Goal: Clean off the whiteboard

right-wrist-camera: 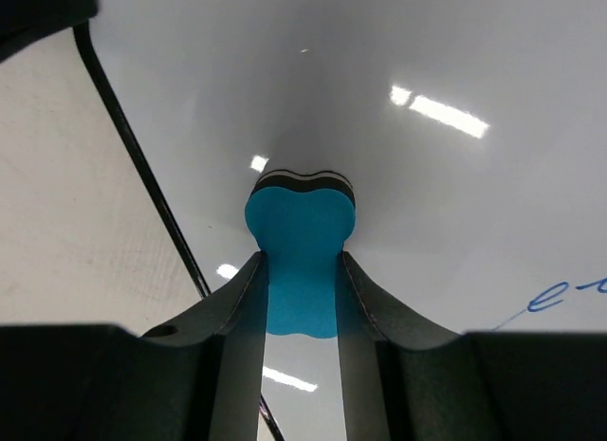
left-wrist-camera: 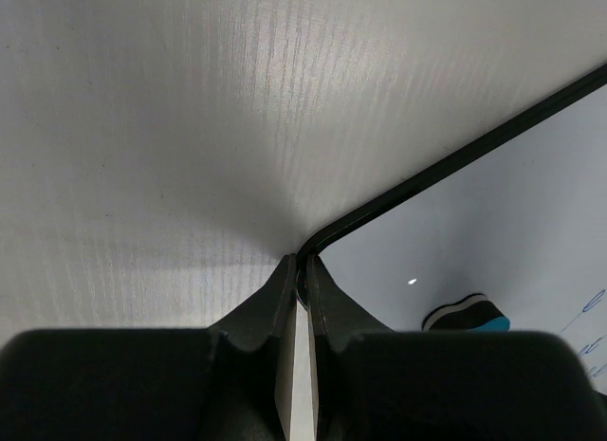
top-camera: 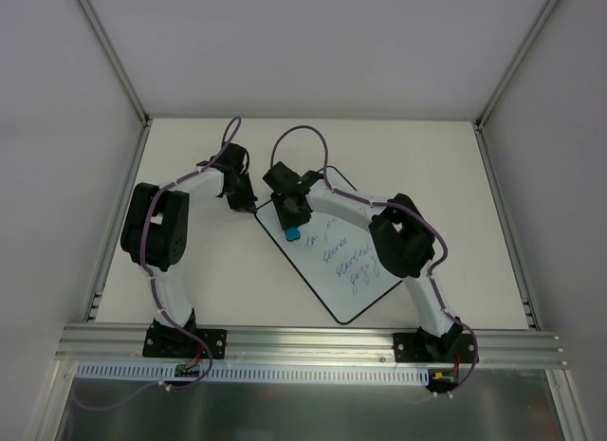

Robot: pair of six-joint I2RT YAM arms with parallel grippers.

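The whiteboard [top-camera: 334,287] lies turned like a diamond on the table, with blue handwritten lines [top-camera: 353,261] on its right half. My left gripper [top-camera: 248,204] is at the board's left corner. In the left wrist view the left gripper [left-wrist-camera: 303,266] is shut on the black rim [left-wrist-camera: 327,234] of that corner. My right gripper [top-camera: 292,228] is over the upper left part of the board, shut on a small blue eraser [right-wrist-camera: 301,242]. The eraser's dark underside rests on the white surface [right-wrist-camera: 427,175]. A bit of blue writing [right-wrist-camera: 560,294] shows at the right edge.
White walls enclose the table [top-camera: 209,270] on the left, back and right. An aluminium rail [top-camera: 313,339] runs along the near edge, where both arm bases are bolted. Purple cables loop above both wrists.
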